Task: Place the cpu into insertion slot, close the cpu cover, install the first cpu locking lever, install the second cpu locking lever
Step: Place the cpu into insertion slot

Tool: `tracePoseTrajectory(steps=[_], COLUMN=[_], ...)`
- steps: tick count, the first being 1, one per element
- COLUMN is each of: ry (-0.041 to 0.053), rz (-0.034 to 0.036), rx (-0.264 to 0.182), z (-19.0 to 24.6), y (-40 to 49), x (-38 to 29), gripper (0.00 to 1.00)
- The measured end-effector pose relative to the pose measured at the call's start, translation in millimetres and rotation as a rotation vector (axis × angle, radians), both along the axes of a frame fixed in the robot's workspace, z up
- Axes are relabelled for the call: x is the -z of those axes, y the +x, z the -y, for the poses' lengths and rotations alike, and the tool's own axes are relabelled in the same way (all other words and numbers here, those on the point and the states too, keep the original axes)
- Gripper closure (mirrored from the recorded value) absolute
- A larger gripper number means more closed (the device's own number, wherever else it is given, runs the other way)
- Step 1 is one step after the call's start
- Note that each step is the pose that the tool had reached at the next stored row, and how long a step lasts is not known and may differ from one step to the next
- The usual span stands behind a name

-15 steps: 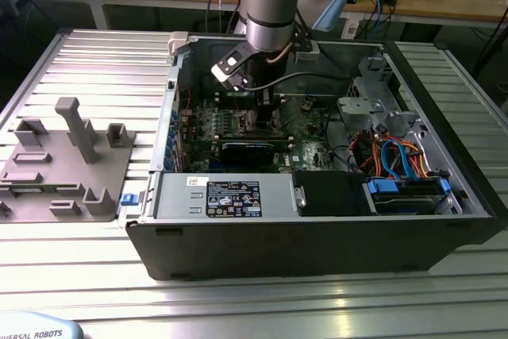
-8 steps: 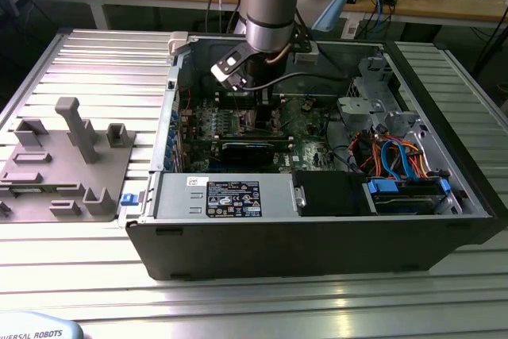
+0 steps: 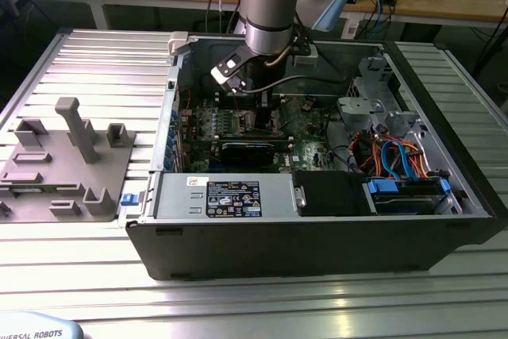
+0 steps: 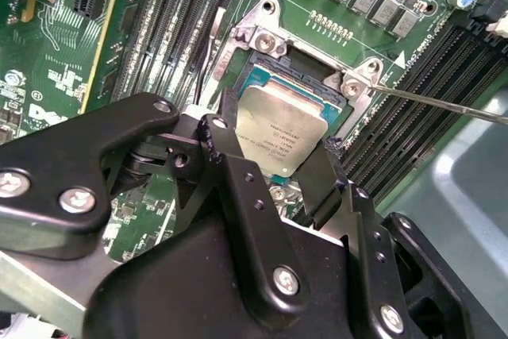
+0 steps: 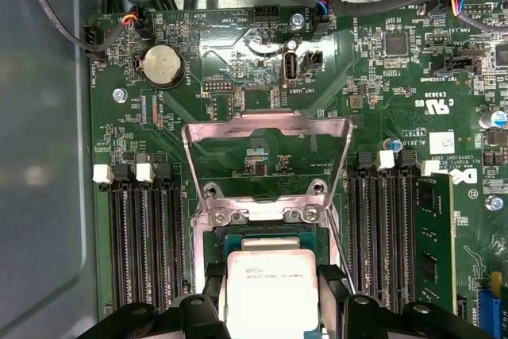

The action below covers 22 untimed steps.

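One open case (image 3: 317, 248) lies on the tabletop (image 3: 71, 275). In the first wrist view the claw (image 5: 271, 290) has its two fingers (image 5: 210, 283) closed on the one cpu (image 5: 271, 269), held at the socket (image 5: 262, 213). The one cover (image 5: 238, 126) stands swung open just beyond it.

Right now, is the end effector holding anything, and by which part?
The end effector grips the cpu by two opposite side edges, over the socket. The cpu cover is flipped open.
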<state>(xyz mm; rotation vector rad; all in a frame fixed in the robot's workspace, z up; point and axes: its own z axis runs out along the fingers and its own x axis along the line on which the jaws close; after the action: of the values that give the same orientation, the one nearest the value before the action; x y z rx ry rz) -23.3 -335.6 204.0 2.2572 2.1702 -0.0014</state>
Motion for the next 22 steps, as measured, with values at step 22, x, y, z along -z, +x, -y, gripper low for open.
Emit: tracePoseTrajectory(steps=[22], ry=[0.0002], rz=[0.0002], rx=[0.013], z=[-1.0], y=[0.0], x=[3.8], gripper=[0.38])
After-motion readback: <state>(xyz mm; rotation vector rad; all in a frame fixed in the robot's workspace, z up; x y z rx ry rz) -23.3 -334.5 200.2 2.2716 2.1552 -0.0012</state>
